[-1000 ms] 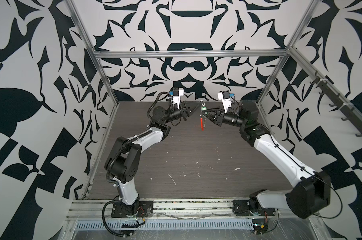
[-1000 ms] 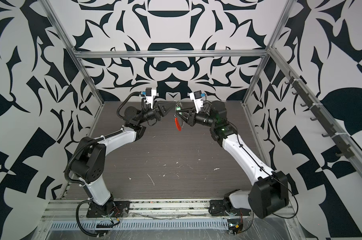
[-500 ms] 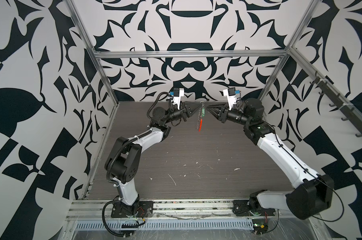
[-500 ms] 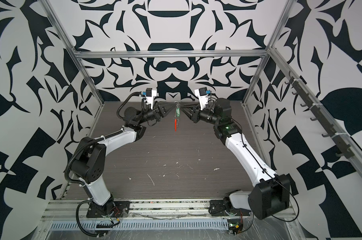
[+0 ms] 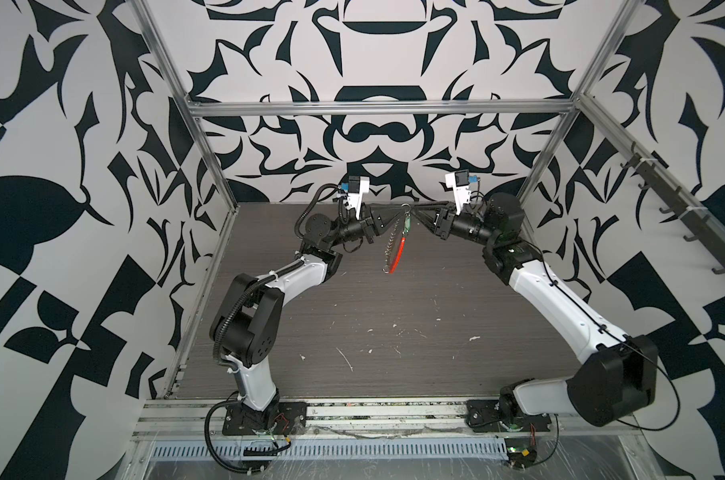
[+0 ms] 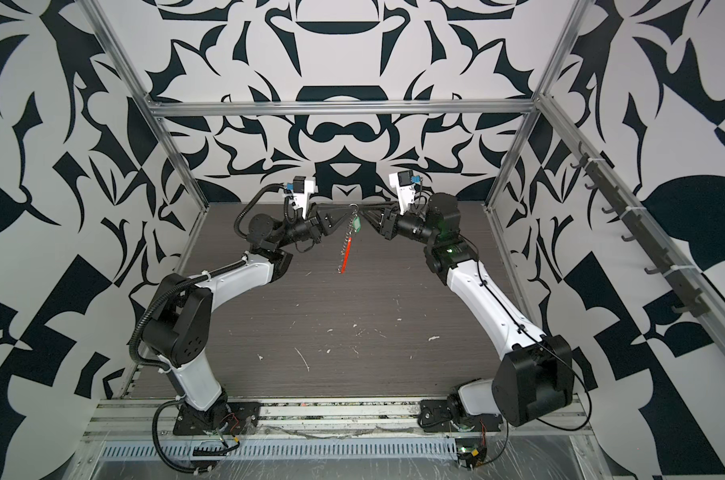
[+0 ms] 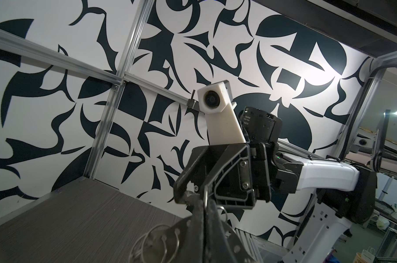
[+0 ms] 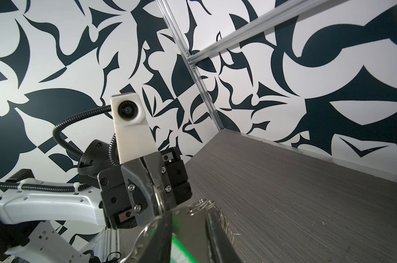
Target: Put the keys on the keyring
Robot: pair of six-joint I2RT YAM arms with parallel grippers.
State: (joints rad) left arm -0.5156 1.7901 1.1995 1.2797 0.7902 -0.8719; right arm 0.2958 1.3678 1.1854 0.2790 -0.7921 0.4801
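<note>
In both top views the two arms meet high above the far end of the worktop [image 5: 394,332]. The left gripper [image 5: 395,210] is clamped fully shut on the top of the keyring [image 5: 389,248], which hangs free below it, clear of the surface, its red segment [image 5: 398,254] lowest. The keys [image 5: 407,223], a single green tag, sit just under that pinch point, at the tips of the right gripper [image 5: 415,212]. Over the last second the right arm has drawn its wrist back while its tips stayed at the tag. The lower end of the keyring [image 6: 347,245] has swung toward the left arm. The left wrist view looks along the shut left gripper [image 7: 202,216]. Small silvery rings of the keyring [image 7: 161,239] lie beside it, and the right gripper faces it closely. The right wrist view shows the right gripper [image 8: 189,236] with its jaws partly apart and the green rim of the keys [image 8: 181,249] between them, so it is not gripping the tag. The left gripper [image 8: 157,200] is nose to nose with it. I judge the threading to be under way, with the re-angled wrist lining the open jaws up with the tag. Whether the tag is already around the wire is too small to tell.
</note>
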